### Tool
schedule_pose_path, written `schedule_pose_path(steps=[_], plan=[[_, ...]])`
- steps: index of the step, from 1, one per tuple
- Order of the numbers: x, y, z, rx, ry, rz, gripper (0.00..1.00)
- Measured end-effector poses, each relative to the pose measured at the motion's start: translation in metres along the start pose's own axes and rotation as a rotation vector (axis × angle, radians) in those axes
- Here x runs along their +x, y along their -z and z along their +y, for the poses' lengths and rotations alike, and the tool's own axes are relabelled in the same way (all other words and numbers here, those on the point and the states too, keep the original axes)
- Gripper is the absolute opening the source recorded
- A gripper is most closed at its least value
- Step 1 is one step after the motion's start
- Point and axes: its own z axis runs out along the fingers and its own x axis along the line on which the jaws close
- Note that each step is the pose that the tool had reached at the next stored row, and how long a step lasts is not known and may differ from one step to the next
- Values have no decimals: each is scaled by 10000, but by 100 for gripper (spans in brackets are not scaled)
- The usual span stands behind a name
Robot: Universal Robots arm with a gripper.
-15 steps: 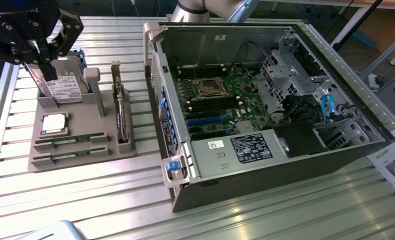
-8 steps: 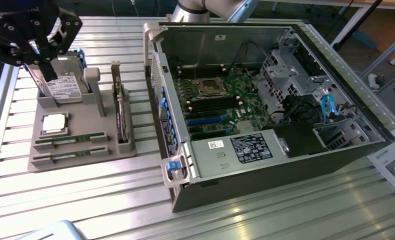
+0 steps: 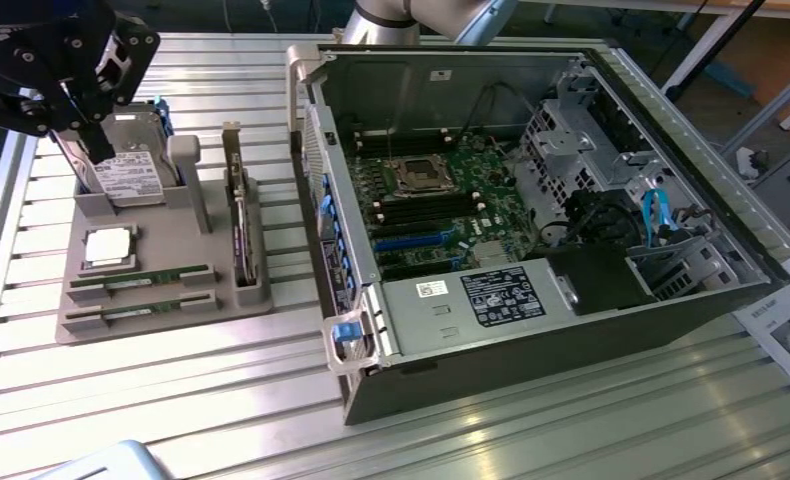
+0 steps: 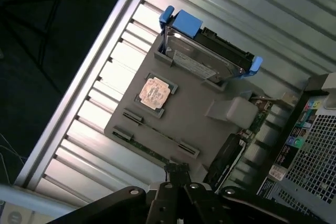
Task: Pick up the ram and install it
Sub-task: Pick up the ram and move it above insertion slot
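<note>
Two green ram sticks lie side by side in slots at the front of a grey holder tray: one ram and the other ram. The wrist view shows them from above, the first ram and the second ram. My black gripper hangs high over the tray's front, near the ends of the sticks. In the wrist view the gripper has its fingers together with nothing between them.
The tray also holds a silver CPU chip and a dark expansion card standing on edge. At the exterior view's right an open computer case lies on its side, exposing the motherboard. The table is slatted metal.
</note>
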Motion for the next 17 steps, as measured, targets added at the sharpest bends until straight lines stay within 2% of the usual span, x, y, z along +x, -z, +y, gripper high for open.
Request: schedule_pose_path(steps=[6,17], plan=[[0,0,0,-26,1058,48,10],[0,0,0,-65,2671,121,10]])
